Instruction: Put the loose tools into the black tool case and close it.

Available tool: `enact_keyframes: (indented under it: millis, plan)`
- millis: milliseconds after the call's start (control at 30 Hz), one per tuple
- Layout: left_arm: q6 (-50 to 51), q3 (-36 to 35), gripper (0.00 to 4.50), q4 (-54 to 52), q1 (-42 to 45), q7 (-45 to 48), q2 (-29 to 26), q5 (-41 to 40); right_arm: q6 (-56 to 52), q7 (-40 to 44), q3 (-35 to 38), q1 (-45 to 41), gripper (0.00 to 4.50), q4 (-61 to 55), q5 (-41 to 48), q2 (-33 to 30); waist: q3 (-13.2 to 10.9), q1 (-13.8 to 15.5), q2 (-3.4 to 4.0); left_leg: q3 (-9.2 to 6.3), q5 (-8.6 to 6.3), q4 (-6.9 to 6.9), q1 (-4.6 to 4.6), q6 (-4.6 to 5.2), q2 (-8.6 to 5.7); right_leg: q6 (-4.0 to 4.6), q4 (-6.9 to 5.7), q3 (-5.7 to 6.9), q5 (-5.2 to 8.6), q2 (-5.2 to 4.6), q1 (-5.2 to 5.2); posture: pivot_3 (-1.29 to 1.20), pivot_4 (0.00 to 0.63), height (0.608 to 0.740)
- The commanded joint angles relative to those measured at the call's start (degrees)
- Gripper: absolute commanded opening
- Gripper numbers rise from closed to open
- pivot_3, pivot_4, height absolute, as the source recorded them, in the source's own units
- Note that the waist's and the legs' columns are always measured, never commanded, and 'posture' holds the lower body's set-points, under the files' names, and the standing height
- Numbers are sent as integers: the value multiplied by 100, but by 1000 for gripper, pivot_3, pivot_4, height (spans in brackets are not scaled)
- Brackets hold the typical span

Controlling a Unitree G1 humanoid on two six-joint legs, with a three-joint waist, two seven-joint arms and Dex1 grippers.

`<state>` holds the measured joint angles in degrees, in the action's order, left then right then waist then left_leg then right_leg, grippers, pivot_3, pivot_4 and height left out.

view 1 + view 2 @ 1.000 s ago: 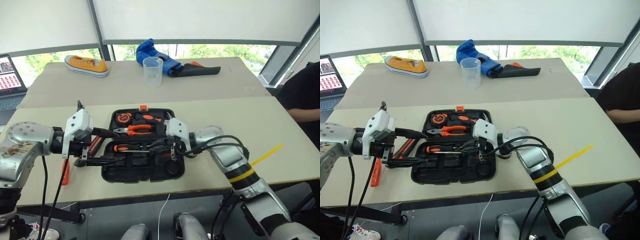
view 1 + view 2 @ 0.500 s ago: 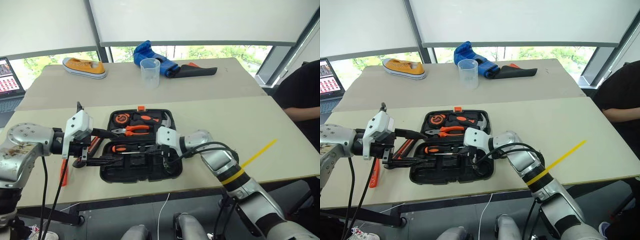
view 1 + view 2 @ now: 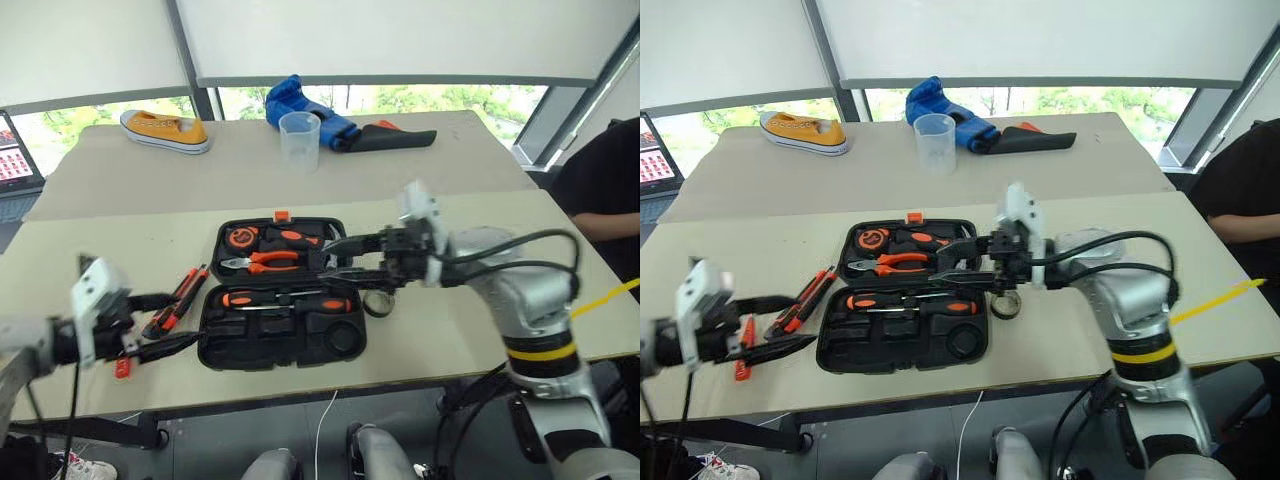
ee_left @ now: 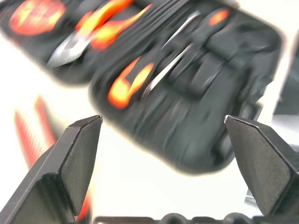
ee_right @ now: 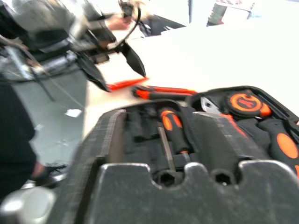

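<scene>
While the black tool case lies open mid-table, a utility knife rests just left and a tape ring right; both grippers, left and right, stand unclenched, empty.

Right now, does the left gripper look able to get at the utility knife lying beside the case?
Probably yes. The left gripper hangs open just short of the utility knife, which lies on bare table left of the black tool case, with nothing between them.

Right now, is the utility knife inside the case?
No. The utility knife lies on the table just left of the open black tool case, outside its rim.
</scene>
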<state>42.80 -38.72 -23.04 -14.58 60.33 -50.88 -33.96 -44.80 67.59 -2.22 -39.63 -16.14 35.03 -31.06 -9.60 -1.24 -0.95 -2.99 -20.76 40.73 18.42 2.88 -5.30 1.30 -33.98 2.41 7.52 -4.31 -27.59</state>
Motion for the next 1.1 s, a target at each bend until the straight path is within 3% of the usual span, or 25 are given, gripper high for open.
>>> enact_keyframes:
  millis: [33,133,233,433,700,933,1033,1100]
  plan:
    - [323,-1341,4500,-260,-763,-388,413,-58,-37,209,144,-34,4434,-322,424,-192,0,-4,-1,1,0,0,-1,0,0,1,1,-1,1,-1,0,0,150,724]
    - [477,-1884,4500,-366,-1380,-534,765,-125,40,248,61,-58,4493,-292,469,-265,-1,39,-1,4,-2,8,-8,0,2,3,6,-9,3,-6,10,0,150,724]
    - [574,-1974,4500,-427,-1616,-731,913,-156,87,277,-6,-95,4493,-248,459,-244,-1,85,-3,4,-6,10,-28,5,7,0,7,-13,5,-10,42,0,150,724]
    - [1375,-1355,4500,-393,-922,-1928,715,54,203,212,-146,-125,4493,-250,425,-203,6,197,-14,-3,-6,23,-40,5,7,-2,-2,-12,6,-11,61,0,150,724]
    - [3308,-42,4500,-93,580,-3059,142,112,315,-9,-178,33,4493,-521,386,-279,9,134,-19,-2,-6,17,-43,-1,5,3,-6,-8,4,0,46,0,150,724]
    - [3957,500,4500,554,1374,-3314,458,89,236,-273,-67,268,4493,-867,526,-404,11,58,-13,-3,-10,-1,-42,-7,0,3,-7,2,4,0,42,0,150,724]
    - [4130,764,3861,582,1380,-3233,527,39,201,-339,-33,334,4500,-968,623,-466,11,63,-8,-1,-10,1,-46,-9,-1,3,-3,-2,4,-4,43,0,150,724]
    - [3993,878,3021,631,1345,-3235,473,147,202,-381,-18,360,4500,-1023,658,-512,13,79,-4,0,-30,2,-56,-45,-1,4,-2,-6,5,-6,49,0,150,724]
